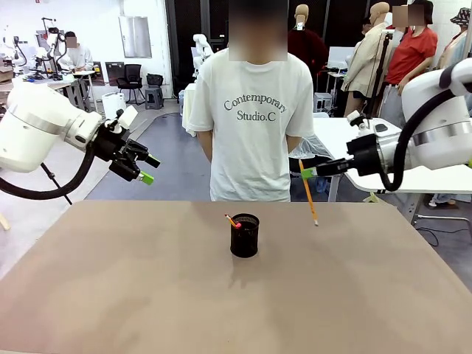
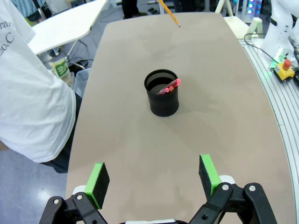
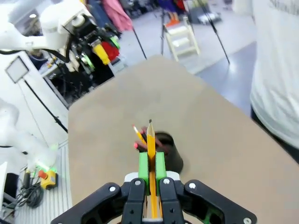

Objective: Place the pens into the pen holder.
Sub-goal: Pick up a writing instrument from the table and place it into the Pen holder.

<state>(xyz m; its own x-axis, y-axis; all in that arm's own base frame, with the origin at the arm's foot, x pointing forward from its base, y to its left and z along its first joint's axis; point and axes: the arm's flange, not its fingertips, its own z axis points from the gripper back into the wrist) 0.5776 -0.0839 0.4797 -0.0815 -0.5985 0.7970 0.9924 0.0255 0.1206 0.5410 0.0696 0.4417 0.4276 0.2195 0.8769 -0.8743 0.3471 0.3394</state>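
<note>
2 arms hang over the brown table (image 1: 110, 295) in the front view, with a person in a white T-shirt (image 1: 254, 125) standing at the far side. The left gripper (image 1: 145, 168) is up in the air at the left, its fingers spread and holding nothing. The right gripper (image 1: 306, 173) comes in from the right, clenched on an orange-yellow pencil (image 1: 309, 193) that slants down with its dark tip up, well above the table, to the right of the pen holder (image 1: 245, 236). That black mesh cup stands upright near the middle of the table, with pens (image 1: 233, 221) poking out on its left side.

From the left wrist, the left gripper (image 2: 154, 179) shows its 2 green pads (image 2: 99, 179) wide apart and nothing between them. Farther along the table stands the pen holder (image 2: 162, 93), pinkish-red pens (image 2: 170, 86) leaning inside it; the pencil's lower end shows at the far edge.

From the right wrist, the right gripper (image 3: 151, 169) pinches the pencil (image 3: 151, 144) between its pads, tip pointing away. The pen holder (image 3: 168, 151) sits just beyond, partly hidden behind the fingers, with a pen (image 3: 139, 136) sticking out. The left gripper (image 3: 96, 53) shows far off.
</note>
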